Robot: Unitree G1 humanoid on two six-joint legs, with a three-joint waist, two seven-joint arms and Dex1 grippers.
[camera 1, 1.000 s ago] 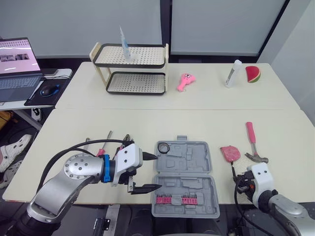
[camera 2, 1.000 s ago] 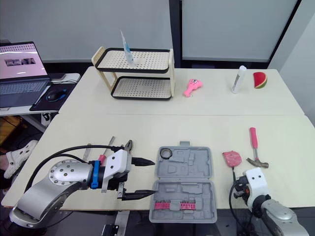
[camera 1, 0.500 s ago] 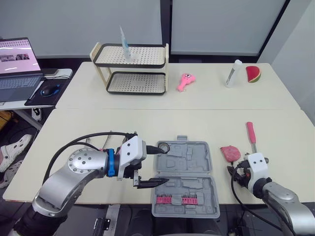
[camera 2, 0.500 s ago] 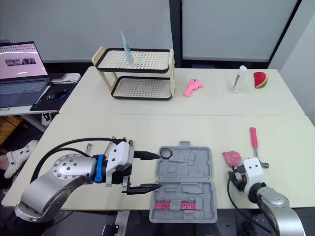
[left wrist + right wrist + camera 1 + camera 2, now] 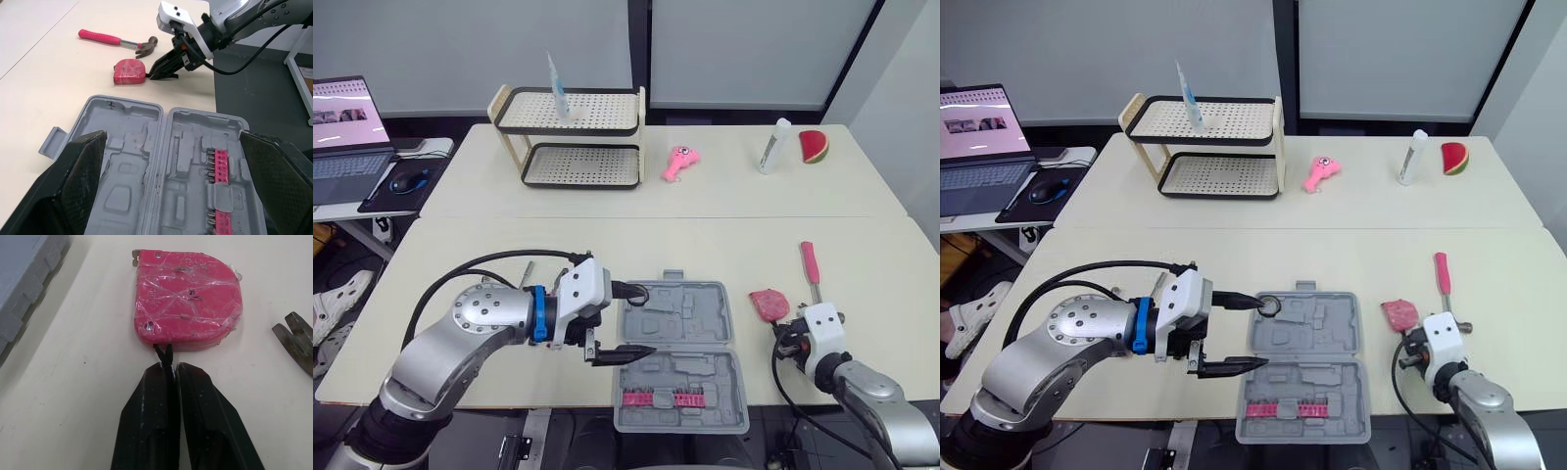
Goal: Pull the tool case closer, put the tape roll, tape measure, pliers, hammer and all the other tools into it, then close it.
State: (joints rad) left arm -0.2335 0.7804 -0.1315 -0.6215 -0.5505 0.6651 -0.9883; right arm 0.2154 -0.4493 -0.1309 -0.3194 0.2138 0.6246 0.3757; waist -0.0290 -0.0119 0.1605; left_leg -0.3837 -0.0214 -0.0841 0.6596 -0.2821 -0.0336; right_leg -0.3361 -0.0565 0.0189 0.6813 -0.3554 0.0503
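Grey tool case (image 5: 695, 304): left hand (image 5: 649, 319) has apparently reached over it.

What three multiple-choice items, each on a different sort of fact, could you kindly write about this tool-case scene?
1. The tool case is: A open; B shut; C upside down.
2. The tape measure lies: A in the case; B on the table, right of the case; C on a shelf.
3. The hammer handle is: A blue; B pink; C yellow.
Answers: A, both moulded halves lie spread flat; B, it rests on the table just off the case's right edge; B, the grip is plainly pink.
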